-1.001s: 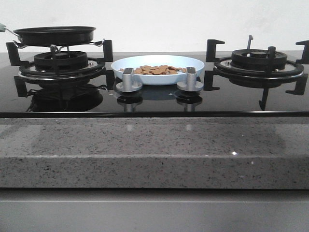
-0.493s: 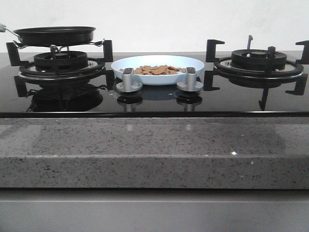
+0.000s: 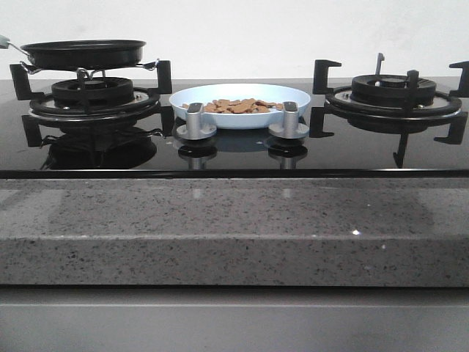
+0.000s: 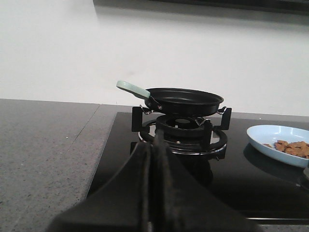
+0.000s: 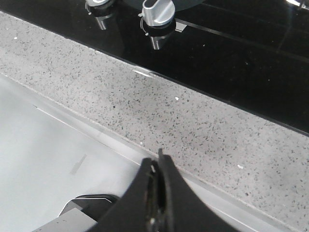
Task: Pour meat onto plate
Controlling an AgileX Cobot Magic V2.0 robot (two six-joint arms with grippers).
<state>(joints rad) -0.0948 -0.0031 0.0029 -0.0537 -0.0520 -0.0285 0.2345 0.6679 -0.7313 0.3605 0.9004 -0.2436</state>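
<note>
Brown meat [image 3: 240, 106]: I see it in the plate [image 3: 192, 97], so pouring looks complete.
Left gripper [image 4: 153, 145]: fingers together, empty.
Right gripper [image 5: 158, 166]: fingers together, empty.

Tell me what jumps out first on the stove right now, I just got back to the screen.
The pale plate sits in the middle of the black stovetop, behind the two silver knobs, with a pile of brown meat already on it. A black frying pan rests on the left burner, while the right burner is bare. Neither arm shows in the front view; both wrist views show shut fingers holding nothing.
</note>
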